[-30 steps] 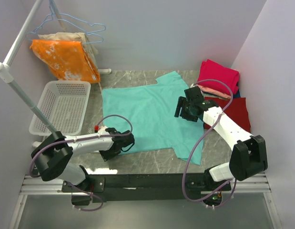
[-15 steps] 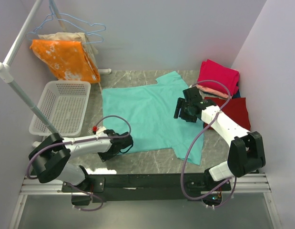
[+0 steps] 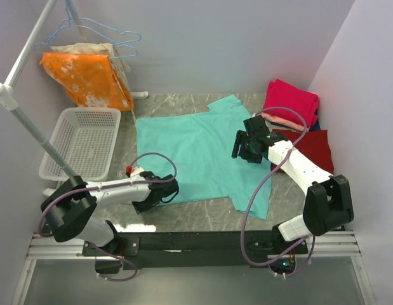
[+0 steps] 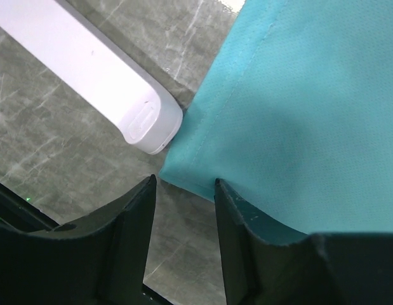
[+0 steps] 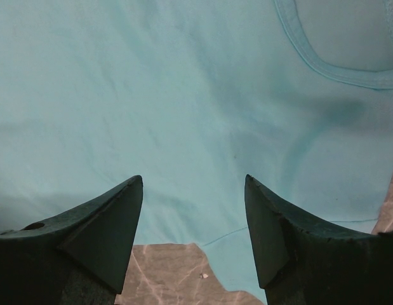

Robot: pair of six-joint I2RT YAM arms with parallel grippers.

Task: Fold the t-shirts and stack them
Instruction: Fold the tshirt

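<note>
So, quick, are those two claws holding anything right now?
Left gripper: open at the corner of the soft teal cotton t-shirt, not gripping.
Right gripper: open over the same shirt, holding nothing.

The teal t-shirt (image 3: 196,155) is matt cotton knit, finely pitted up close, with a stitched hem. The table (image 3: 183,219) under it is smooth, grey and marbled, with a faint sheen. Left of the shirt, the basket (image 3: 82,143) is white perforated plastic. At the shirt's corner, a white bar (image 4: 101,82) looks like smooth, slightly glossy plastic. The fingers (image 4: 129,241) of the left gripper (image 4: 183,194) are matt black plastic.
</note>
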